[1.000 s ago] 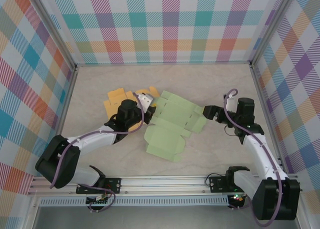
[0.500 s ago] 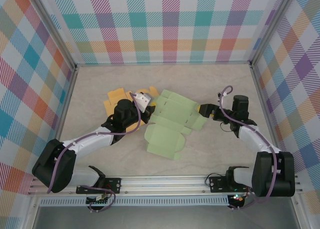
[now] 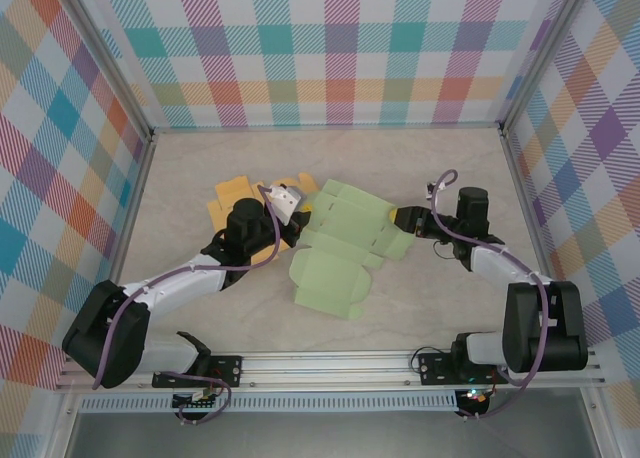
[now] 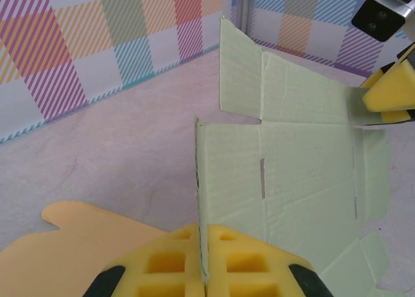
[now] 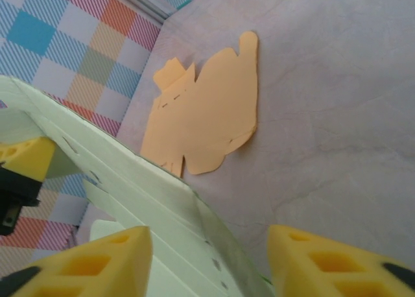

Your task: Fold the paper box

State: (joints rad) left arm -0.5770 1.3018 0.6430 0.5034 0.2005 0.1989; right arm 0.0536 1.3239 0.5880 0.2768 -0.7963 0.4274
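left end effector (image 4: 202, 248) clamps paper box (image 4: 305, 174) | right wrist: pads (image 5: 84, 261) straddle edge

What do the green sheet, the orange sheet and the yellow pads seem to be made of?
The green sheet looks like thin matte card: it shows scored creases and cut slits. The orange sheet seems to be similar card, flat and matte, with cut tabs. The yellow pads are probably soft foam or rubber, judging by their moulded hollows.

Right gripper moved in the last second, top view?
Yes. Against the right wall rail, the right gripper has shifted left, away from it, to the edge of the green paper box.
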